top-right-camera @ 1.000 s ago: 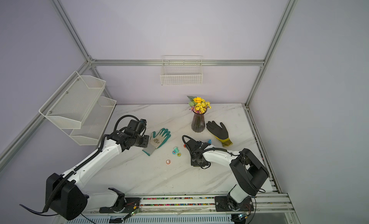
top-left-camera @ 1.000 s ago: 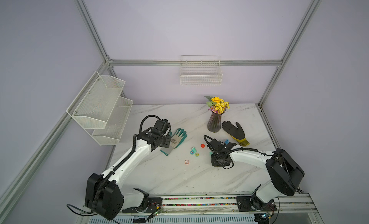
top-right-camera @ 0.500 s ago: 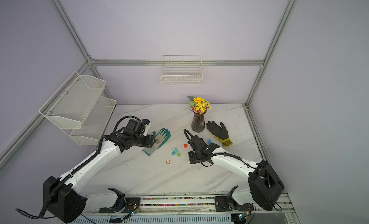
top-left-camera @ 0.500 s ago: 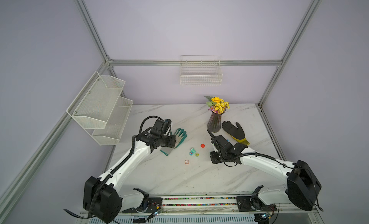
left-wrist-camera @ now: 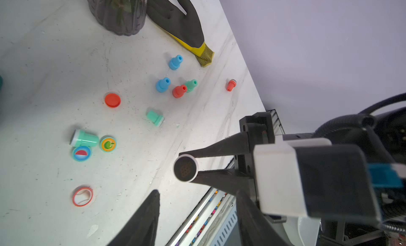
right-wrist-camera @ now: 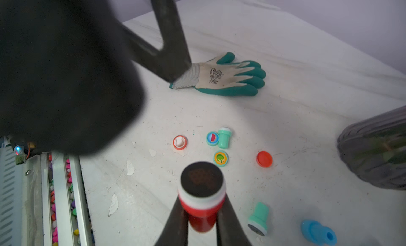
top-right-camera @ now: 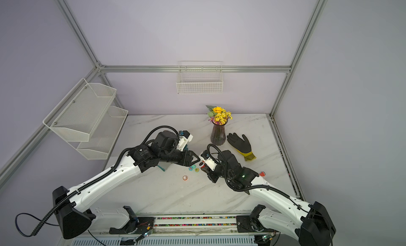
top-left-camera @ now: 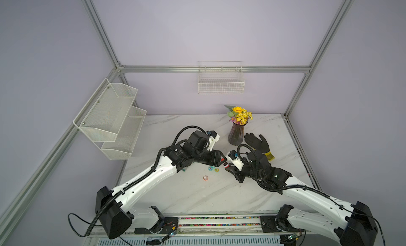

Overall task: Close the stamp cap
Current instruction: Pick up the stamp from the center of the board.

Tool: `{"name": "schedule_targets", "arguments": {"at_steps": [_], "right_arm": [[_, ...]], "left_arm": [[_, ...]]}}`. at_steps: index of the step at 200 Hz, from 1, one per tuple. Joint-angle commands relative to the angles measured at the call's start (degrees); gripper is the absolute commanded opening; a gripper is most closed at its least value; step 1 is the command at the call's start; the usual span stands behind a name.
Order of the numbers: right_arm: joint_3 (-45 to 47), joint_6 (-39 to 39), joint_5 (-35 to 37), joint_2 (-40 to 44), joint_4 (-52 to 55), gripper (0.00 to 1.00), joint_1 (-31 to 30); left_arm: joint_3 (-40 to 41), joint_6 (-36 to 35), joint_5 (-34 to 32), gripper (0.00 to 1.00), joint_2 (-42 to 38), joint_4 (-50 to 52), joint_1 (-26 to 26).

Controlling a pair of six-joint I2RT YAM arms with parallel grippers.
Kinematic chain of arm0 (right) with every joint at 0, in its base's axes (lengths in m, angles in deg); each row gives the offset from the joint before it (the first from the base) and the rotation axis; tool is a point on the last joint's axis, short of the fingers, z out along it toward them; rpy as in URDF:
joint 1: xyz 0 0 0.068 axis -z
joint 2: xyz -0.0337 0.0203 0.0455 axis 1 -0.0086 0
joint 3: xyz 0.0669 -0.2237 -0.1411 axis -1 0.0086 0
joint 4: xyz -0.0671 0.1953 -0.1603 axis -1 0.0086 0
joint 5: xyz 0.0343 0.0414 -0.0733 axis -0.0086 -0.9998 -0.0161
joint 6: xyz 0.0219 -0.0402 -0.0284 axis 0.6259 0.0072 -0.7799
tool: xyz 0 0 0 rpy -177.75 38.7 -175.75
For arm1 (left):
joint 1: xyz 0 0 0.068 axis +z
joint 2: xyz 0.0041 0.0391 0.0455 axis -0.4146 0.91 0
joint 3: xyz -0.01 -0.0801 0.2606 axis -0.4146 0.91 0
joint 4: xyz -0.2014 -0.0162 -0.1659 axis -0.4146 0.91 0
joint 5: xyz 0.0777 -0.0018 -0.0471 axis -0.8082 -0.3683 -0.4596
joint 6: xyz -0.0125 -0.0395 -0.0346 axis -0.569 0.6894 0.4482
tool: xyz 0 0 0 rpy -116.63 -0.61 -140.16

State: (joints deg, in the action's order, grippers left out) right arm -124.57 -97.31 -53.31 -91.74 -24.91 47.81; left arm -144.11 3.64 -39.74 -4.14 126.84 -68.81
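Right claw pinches the red stamp aloft near the vase, inked face bare. Left claw is spread and empty. The red cap lies on the tabletop, nearer the vase. Reaching for it, the 2 claws could collide, or ink could smear.

**Nose to nose at centre**

The left gripper has swung toward 3 o'clock, jaws easing wider, and now faces the right gripper. That one has edged toward 10 o'clock with the red stamp pinched, its arm stretched out behind toward 4 o'clock.
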Motion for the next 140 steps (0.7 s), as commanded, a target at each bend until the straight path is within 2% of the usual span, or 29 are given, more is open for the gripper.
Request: {"name": "schedule_targets", "arguments": {"at_steps": [1,140], "right_arm": [[0.2,-7.9,-2.6,1.1,-5.3,0.00,-0.3],[1.2,-9.5,-5.5,5.4,-7.8,0.00,-0.3]], "left_arm": [[-2.0,2.8,1.3,0.56,0.2,-1.8,-0.8],[-2.7,5.0,1.0,0.46,2.2,-0.4,-2.1]]}}
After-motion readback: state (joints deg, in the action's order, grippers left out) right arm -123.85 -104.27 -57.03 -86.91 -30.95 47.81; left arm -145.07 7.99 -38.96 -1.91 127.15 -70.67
